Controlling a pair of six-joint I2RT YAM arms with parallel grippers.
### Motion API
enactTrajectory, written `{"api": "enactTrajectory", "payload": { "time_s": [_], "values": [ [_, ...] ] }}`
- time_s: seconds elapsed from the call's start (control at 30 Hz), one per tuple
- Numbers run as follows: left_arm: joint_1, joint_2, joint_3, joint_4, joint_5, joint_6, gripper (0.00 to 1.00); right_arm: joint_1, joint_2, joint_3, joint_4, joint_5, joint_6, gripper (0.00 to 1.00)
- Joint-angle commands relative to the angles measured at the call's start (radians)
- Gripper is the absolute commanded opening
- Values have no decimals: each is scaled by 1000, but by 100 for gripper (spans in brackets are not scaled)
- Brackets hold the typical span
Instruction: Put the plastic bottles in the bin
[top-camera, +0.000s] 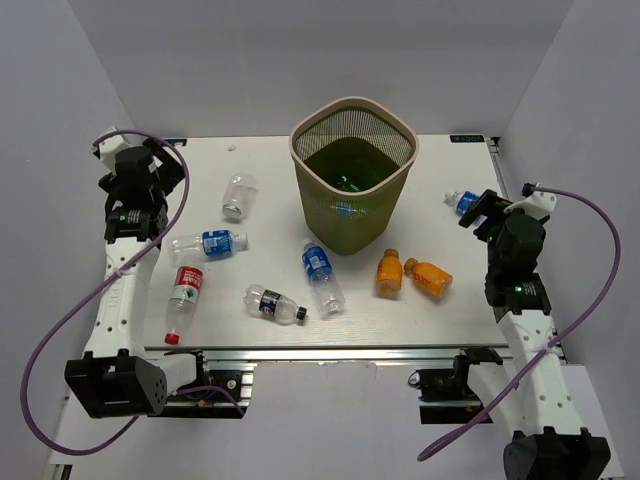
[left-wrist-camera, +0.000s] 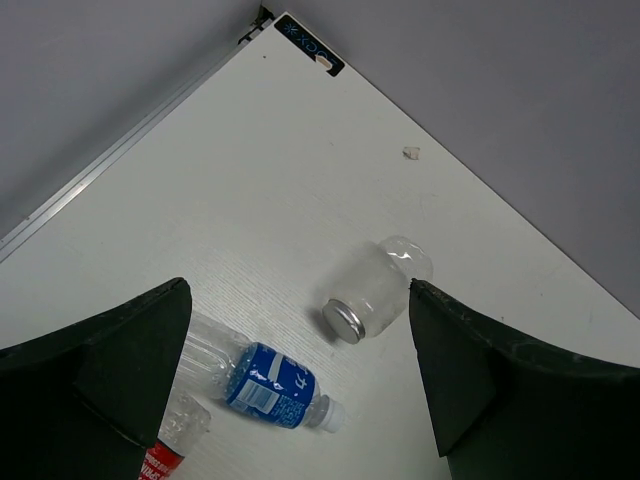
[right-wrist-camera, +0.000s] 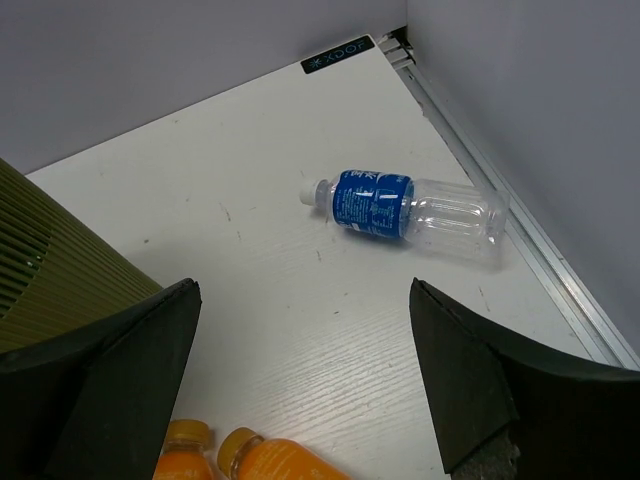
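Both of your tools are spread wide and carry nothing. The left tool (left-wrist-camera: 298, 290) hangs above the left edge of the tabletop (top-camera: 440, 312), facing the far left corner. The right tool (right-wrist-camera: 302, 290) hangs above the right edge, facing the far right corner. Neither touches a bottle.

The bin (top-camera: 352, 103) stands upright at the middle of the far edge. Both arms can likely reach it there, which would let you split the work by side. Something green shows at its bottom, but I cannot tell what it is.

Eight bottles lie on their sides outside the bin, so I judge the task barely begun.

- **Left side:** The unlabelled bottle (left-wrist-camera: 375, 290) sits between the left tool's fingers in the wrist view, well below them. The blue-labelled bottle (left-wrist-camera: 265, 380) lies just beside it, nearer you, and the red-labelled bottle (top-camera: 184, 298) lies toward the near left corner.
- **Near edge, middle:** The dark-labelled bottle (top-camera: 274, 304) and the long blue bottle (top-camera: 322, 275) lie here.
- **Near edge, right of the middle:** The orange bottles (top-camera: 389, 272) lie close together.
- **Right edge:** The right-edge bottle (right-wrist-camera: 410, 205) lies close to that edge, toward the far right corner, with its cap pointing toward the bin.

That last bottle runs nearly in line with your right fingers. You will probably need to turn the wrist so they straddle its body. The bottle lies close to the edge, so one finger may have little room there. The unlabelled bottle is round and looks light, so it may roll if a finger nudges it first.
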Motion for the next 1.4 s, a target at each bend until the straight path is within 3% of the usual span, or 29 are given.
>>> {"api": "enactTrajectory", "payload": {
  "time_s": [0.0,0.23,0.53,0.67,0.8,0.97,1.07,1.2,1.37],
  "values": [
    [-2,0,-19,27,5,1,98,-1,9,54,40,-23,-40,89],
    [-1,72,-29,45,45,20,98,-2,182,114,46,-103,-238,89],
    [4,135,-59,68,11,64,98,-94,697,514,-161,-293,-623,89],
    [9,154,-54,59,10,78,98,-104,838,580,-200,-280,-848,89],
    [12,168,-57,64,22,96,98,-140,977,694,-348,-416,-1000,89],
    [10,171,-57,61,13,107,98,-186,1180,838,-476,-396,-1016,89],
    [12,166,-60,67,16,107,98,-202,1229,828,-389,-346,-982,90],
    [12,163,-62,68,30,107,98,-208,1223,737,-250,-390,-987,89],
    [10,166,-57,55,20,100,98,-209,1250,711,-226,-427,-974,86]
  ]
}}
